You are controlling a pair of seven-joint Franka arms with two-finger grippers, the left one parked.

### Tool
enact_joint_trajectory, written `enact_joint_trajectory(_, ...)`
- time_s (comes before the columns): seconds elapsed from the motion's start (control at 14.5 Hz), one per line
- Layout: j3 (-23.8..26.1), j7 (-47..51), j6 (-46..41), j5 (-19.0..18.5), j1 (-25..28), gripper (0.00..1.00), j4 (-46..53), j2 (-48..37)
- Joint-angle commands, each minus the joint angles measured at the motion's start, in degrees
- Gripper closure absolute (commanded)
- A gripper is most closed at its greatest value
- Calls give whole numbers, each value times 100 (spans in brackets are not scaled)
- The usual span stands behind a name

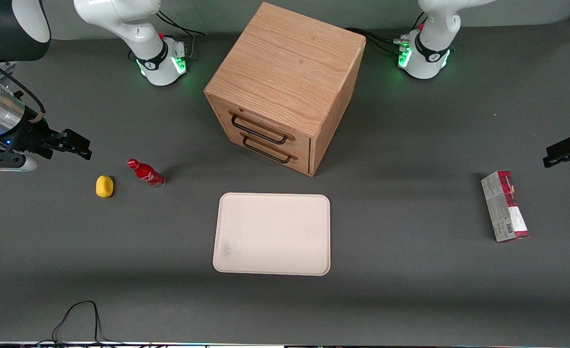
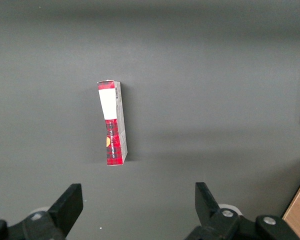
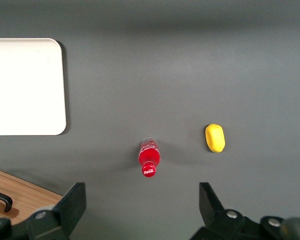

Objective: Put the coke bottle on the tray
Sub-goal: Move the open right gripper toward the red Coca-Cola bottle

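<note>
The coke bottle [image 1: 145, 173], small, slim and red with a red cap, stands upright on the grey table beside a yellow lump. It also shows from above in the right wrist view [image 3: 149, 158]. The cream tray [image 1: 272, 234] lies flat in front of the wooden drawer cabinet, nearer the front camera, with nothing on it; two corners show in the right wrist view [image 3: 25, 85]. My gripper [image 1: 74, 145] hangs high above the table at the working arm's end, apart from the bottle. Its fingers [image 3: 72, 205] are spread wide and hold nothing.
A yellow lemon-like lump [image 1: 104, 186] lies beside the bottle, also in the right wrist view [image 3: 215, 137]. A wooden drawer cabinet [image 1: 285, 87] with two black handles stands mid-table. A red-and-grey carton box [image 1: 504, 206] lies toward the parked arm's end. A black cable [image 1: 77, 319] loops at the table's near edge.
</note>
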Motion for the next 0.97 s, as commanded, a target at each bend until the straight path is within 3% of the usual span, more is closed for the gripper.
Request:
enact_joint_trajectory(0.0,-15,-108,-171,118,-17,0,201,80)
enact_joint_trajectory(0.41,37,-82,-14,144,-17,0,-386,124)
enact_joint_trajectory(0.69,133,-108,1933,162,27,0,-2343,-174)
enact_joint_trajectory(0.9,160,-143,2938,153,27,0,-3163,-175)
